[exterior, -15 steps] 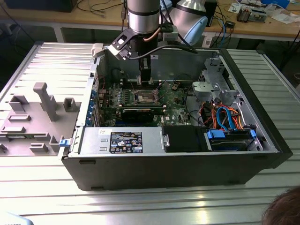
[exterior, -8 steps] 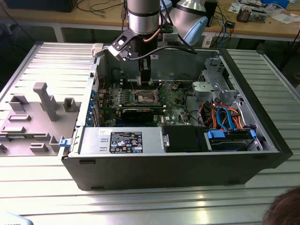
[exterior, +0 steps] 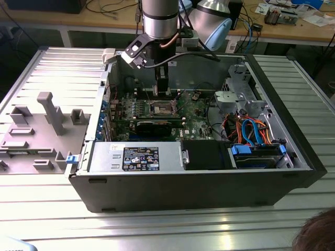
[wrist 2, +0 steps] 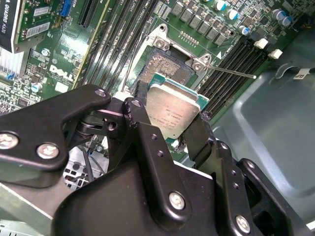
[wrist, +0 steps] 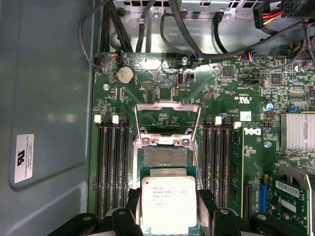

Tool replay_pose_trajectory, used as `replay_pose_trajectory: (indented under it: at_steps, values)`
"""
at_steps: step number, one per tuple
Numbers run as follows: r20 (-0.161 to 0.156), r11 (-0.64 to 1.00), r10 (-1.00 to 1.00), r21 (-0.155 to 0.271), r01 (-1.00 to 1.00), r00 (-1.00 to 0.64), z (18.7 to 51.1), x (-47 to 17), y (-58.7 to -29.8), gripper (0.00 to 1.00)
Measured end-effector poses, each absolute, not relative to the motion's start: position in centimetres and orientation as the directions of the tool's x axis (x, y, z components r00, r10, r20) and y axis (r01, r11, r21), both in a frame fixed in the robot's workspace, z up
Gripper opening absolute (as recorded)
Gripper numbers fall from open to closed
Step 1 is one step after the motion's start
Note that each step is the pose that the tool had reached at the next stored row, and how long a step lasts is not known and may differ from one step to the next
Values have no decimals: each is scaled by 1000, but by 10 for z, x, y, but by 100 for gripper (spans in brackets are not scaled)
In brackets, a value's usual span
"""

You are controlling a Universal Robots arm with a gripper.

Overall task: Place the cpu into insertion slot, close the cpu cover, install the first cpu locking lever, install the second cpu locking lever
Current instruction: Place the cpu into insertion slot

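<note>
Black gripper fingers (wrist: 205,199) clamp the cpu (wrist: 169,201) by two opposite edges, one finger on each side, so the gripper (wrist: 170,199) is closed to the chip's width. In both wrist views the cpu (wrist 2: 172,110) sits between the fingertips with its dull silver top facing the cameras and a strip of green carrier showing at its rim. It looks close to square. The slightly longer side runs out from the fingers, parallel to the memory slots (wrist: 110,162).

Just beyond the fingertips lies the insertion slot (wrist: 165,156), open, with its grey contact field bare; the chip is held above it and is not seated. Past the slot the cpu cover (wrist: 167,105), a thin silver frame, stands swung open. In the second wrist view a thin wire locking lever (wrist 2: 231,71) juts out to one side of the slot (wrist 2: 170,66).

Farther out spreads the green motherboard (wrist: 162,78). In the exterior view the gripper (exterior: 163,86) reaches down into the open computer case (exterior: 209,178), which lies on a ribbed metal table (exterior: 52,209).
</note>
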State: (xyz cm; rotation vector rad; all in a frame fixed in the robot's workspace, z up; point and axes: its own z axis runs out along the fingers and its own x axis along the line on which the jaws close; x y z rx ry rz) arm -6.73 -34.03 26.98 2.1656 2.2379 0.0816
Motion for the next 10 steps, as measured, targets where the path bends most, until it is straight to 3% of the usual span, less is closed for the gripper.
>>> replay_pose_trajectory:
  at_steps: [10]
  values:
    - [18, 32, 999, 56, 998, -33, 268, -67, -340, 55]
